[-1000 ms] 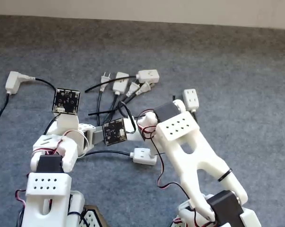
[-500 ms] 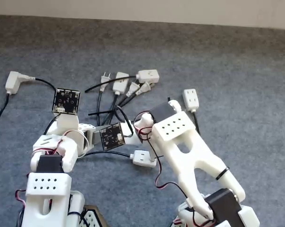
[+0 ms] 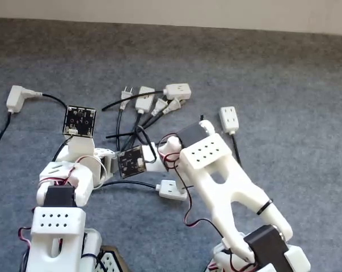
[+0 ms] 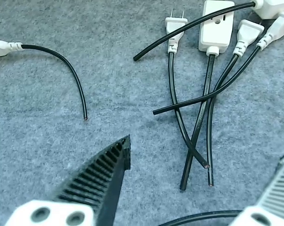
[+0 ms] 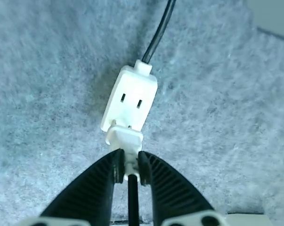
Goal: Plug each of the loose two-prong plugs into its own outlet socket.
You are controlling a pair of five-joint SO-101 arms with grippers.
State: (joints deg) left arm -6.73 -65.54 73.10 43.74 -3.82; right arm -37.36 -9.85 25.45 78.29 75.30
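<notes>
My right gripper is shut on the neck of a white two-prong plug. The plug's front touches the near end of a white outlet socket lying on the carpet; I cannot tell whether its prongs are in. That socket lies beside the right arm. My left gripper hangs open above the carpet with nothing between its fingers. Ahead of it lie a loose plug, another socket and two more plugs with crossed black cables.
A white plug in a socket, each on a black cable, lies at the far left. One more socket rests right of the right arm, and another tops the cable cluster. Grey carpet lies open to the right and back.
The right arm has shifted slightly left and back with its plug. The left arm has kept still.
</notes>
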